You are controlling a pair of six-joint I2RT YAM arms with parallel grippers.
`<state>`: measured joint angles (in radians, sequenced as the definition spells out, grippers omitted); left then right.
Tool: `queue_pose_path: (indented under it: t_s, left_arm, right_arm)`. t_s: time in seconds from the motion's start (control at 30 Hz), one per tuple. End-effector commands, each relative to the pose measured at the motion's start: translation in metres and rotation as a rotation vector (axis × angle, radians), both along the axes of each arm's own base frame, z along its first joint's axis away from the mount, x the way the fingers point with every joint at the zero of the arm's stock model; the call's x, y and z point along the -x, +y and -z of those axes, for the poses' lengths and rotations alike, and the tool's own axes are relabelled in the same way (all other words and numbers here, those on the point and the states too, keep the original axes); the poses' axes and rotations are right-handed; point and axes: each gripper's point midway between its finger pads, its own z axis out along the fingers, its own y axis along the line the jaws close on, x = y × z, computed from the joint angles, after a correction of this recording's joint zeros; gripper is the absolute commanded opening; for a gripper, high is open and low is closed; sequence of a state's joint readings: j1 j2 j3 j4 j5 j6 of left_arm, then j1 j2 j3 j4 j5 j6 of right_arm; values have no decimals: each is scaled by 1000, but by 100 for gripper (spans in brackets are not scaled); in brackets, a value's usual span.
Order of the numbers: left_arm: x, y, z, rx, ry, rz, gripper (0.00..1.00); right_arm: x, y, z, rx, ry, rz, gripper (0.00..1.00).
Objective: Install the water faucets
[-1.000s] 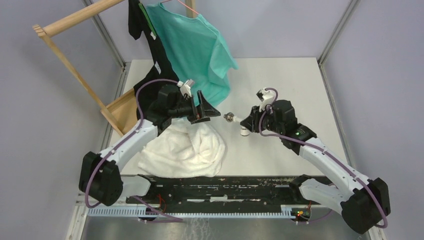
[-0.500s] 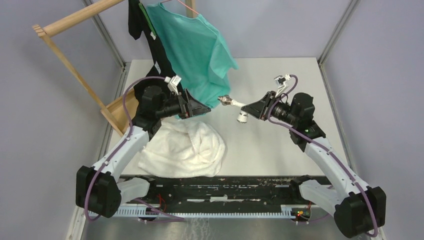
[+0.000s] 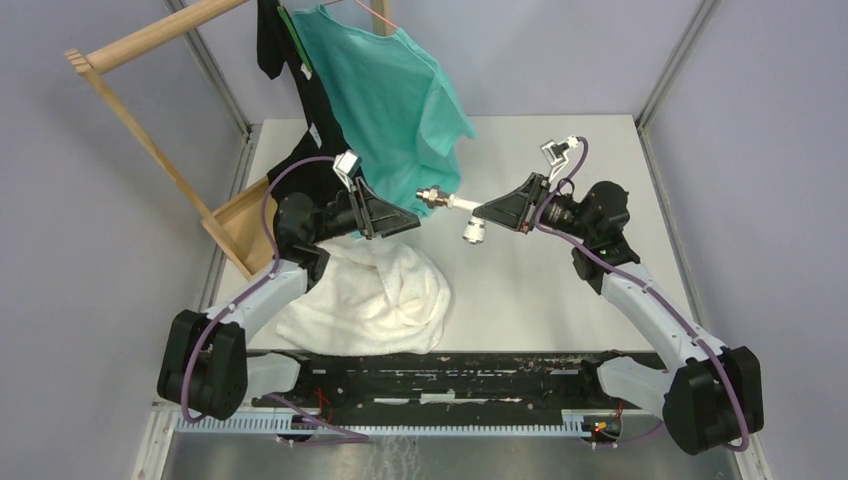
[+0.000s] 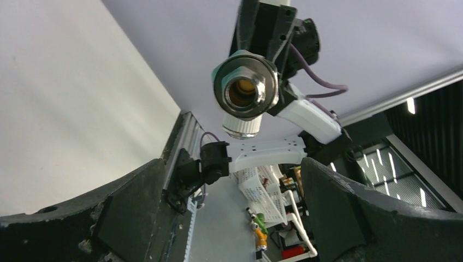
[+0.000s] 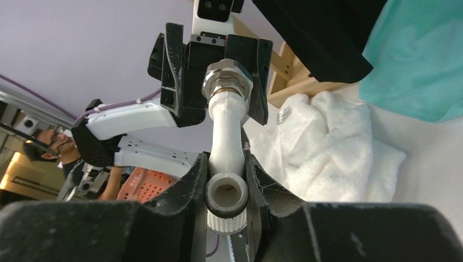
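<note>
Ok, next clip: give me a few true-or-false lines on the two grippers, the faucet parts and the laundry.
1. The right gripper is shut on the white plastic faucet spout. True.
2. The round silver threaded metal fitting sits on the spout's end facing the left gripper. True.
3. The left gripper is clamped on the fitting. False: its jaws stand open, gripping nothing.
4. The crumpled white towel hangs on the rack. False: it lies on the table; a teal shirt hangs at the wooden rack.

White spout (image 3: 457,205), silver fitting (image 3: 431,196) at its tip, midair
</note>
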<state>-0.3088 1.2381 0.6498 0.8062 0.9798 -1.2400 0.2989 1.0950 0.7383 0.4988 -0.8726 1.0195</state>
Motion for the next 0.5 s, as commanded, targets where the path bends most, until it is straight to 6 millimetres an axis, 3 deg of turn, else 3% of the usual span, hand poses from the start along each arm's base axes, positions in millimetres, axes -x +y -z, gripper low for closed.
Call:
queue_pose_path:
  t_s: [0.0,0.47]
  left_arm:
    - [22,4,-39,120,-111,79,99]
    - [36,-9,-52,136,-147,177,99]
  right_arm:
    - [21,1,-57,-110,-192,-94,1]
    - [38,13,-50,-74,-191,-208,1]
